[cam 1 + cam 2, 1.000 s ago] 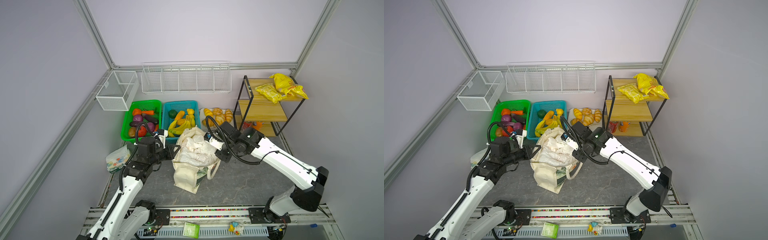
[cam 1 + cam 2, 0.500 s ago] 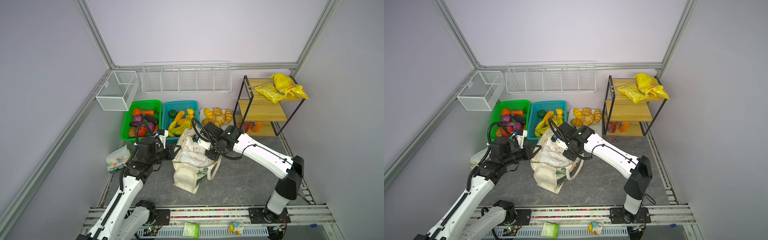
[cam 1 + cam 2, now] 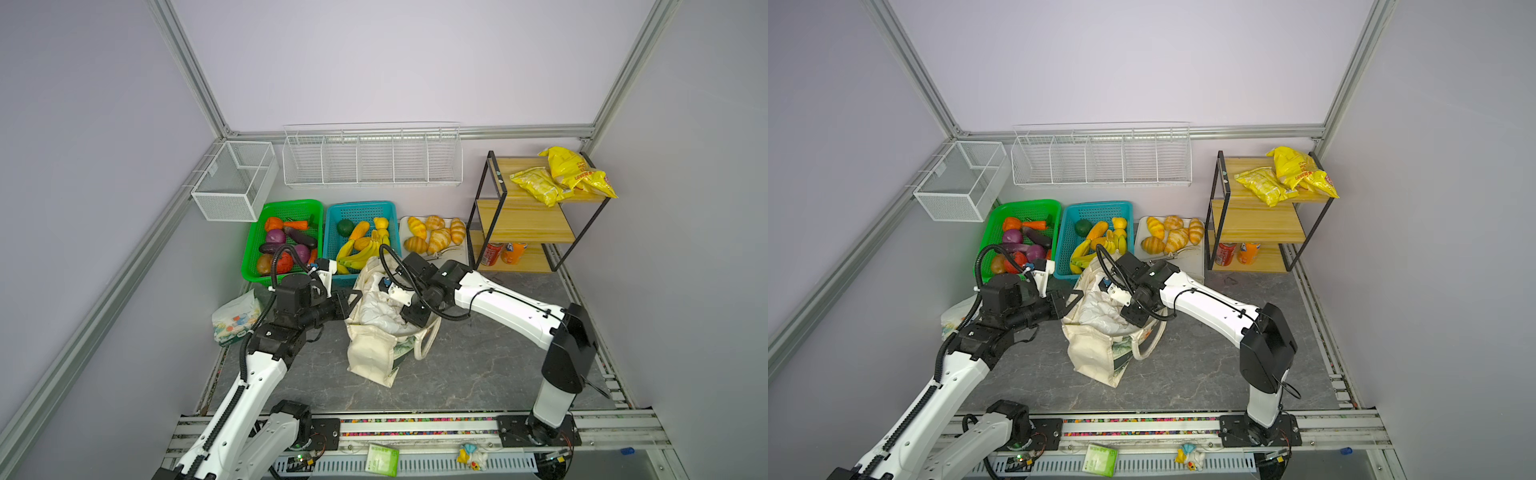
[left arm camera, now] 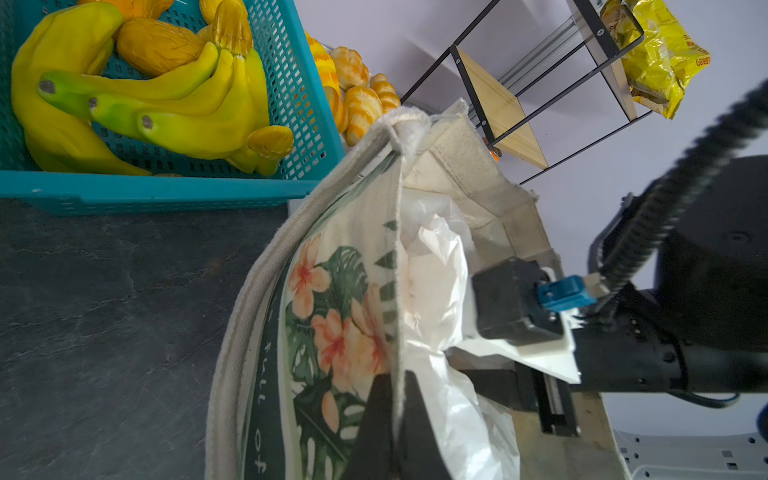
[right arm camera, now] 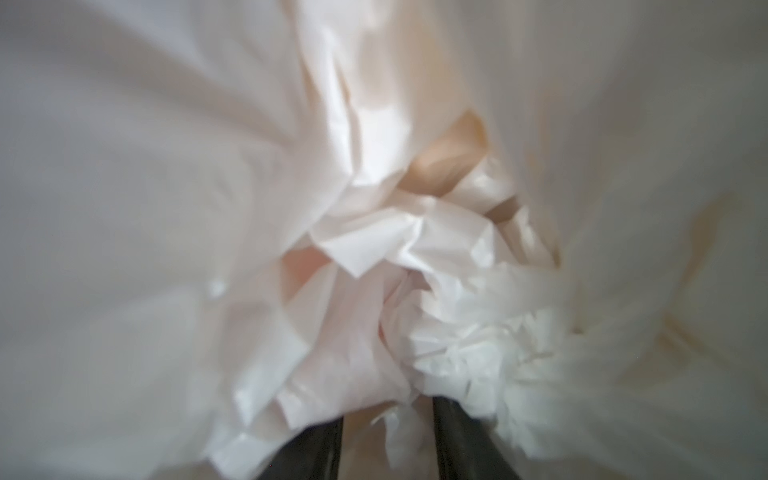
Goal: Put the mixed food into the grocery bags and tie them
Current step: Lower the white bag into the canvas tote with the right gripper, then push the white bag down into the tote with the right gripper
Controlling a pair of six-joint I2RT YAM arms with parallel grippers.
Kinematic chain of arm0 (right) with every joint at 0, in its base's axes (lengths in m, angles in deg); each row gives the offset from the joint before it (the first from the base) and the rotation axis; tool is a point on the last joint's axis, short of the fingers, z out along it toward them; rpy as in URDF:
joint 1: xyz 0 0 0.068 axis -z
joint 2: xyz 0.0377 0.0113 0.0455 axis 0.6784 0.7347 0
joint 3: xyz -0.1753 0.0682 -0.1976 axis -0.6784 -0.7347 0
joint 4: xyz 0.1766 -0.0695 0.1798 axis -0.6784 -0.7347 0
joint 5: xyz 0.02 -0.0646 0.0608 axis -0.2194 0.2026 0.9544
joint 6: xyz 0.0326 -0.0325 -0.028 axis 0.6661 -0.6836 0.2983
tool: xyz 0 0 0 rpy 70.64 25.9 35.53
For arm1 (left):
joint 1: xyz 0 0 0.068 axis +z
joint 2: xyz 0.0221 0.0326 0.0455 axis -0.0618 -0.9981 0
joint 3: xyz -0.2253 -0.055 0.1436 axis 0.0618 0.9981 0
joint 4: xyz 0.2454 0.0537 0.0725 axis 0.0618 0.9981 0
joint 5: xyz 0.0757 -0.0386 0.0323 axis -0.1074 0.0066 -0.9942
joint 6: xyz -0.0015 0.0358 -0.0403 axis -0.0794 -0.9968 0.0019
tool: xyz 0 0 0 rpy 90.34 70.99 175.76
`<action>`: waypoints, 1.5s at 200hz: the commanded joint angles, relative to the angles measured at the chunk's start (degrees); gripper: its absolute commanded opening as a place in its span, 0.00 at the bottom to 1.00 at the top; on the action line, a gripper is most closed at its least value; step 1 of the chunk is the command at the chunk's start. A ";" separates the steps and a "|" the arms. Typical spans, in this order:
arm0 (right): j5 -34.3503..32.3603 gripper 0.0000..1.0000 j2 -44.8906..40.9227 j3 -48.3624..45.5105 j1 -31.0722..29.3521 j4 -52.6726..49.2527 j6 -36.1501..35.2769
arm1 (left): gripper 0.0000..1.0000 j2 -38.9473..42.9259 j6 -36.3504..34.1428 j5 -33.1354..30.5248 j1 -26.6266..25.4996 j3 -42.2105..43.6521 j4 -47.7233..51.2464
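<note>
Inside the canvas tote (image 3: 370,357), plastic bag (image 3: 374,309) folds half-bury the right claw (image 5: 386,436).

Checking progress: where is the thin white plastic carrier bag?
Mid-table in both top views, the thin white plastic carrier bag sits inside the cream canvas tote, before the teal plastic basket.

The dark stone-patterned bench (image 3: 478,365) carries a green basket (image 3: 291,203), a teal basket (image 3: 359,204) and a white tray (image 3: 455,253) along its far edge. A wooden shelf rack (image 3: 523,216) fills the far right corner. A canvas tote (image 3: 370,353) stands mid-bench, and a small printed bag (image 3: 232,320) lies at the left edge.
</note>
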 commanded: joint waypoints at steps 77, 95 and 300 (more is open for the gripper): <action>3.32 0.56 -4.23 -0.81 0.42 24.14 7.53 | 0.00 0.39 -0.68 0.39 0.14 0.47 -2.99; 2.54 0.53 -0.79 0.44 0.48 25.42 8.78 | 0.00 0.47 -0.69 0.26 0.17 0.54 -2.81; -2.71 0.62 -16.33 -0.93 0.83 -8.81 3.82 | 0.00 1.42 0.89 -1.34 0.14 1.76 -5.09</action>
